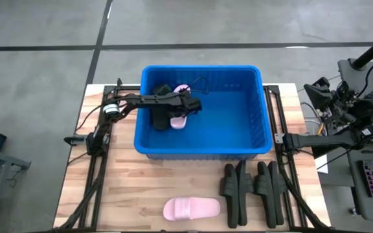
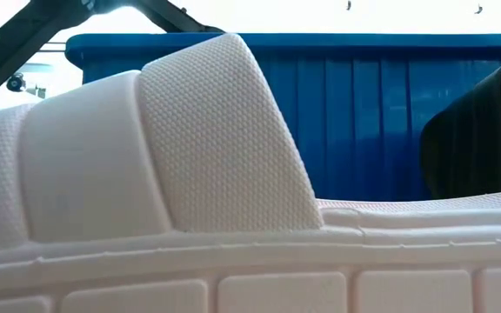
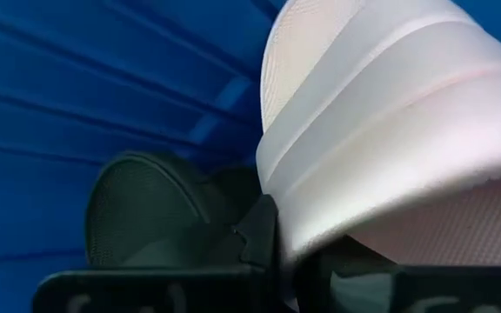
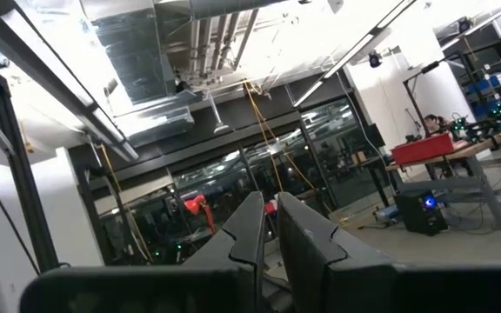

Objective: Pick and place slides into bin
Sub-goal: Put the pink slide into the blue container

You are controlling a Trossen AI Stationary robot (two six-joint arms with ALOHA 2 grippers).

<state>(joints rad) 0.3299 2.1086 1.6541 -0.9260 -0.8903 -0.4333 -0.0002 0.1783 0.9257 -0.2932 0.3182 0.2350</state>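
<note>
In the high view the blue bin (image 1: 251,123) fills the centre of the wooden worktop (image 1: 128,188). The left arm reaches in from the left edge over the bin's left wall, and the left gripper (image 1: 181,111) sits in the bin's upper left part, clamped on a pale pink slide (image 1: 179,120). Just left of it inside the bin lies a black slide (image 1: 160,115), touching or nearly touching the pink one. In the left wrist view the pink slide (image 3: 390,148) fills the right side, with the black slide (image 3: 142,209) behind it against the ribbed blue wall.

A second pink slide (image 1: 192,208) lies on the worktop at the bottom centre. In the low view it blocks most of the bin's front wall. To its right stand two black pairs (image 1: 251,191), close together.

The right gripper (image 4: 270,228), fingers nearly together and empty, is parked at the right edge, pointing up into the room.
</note>
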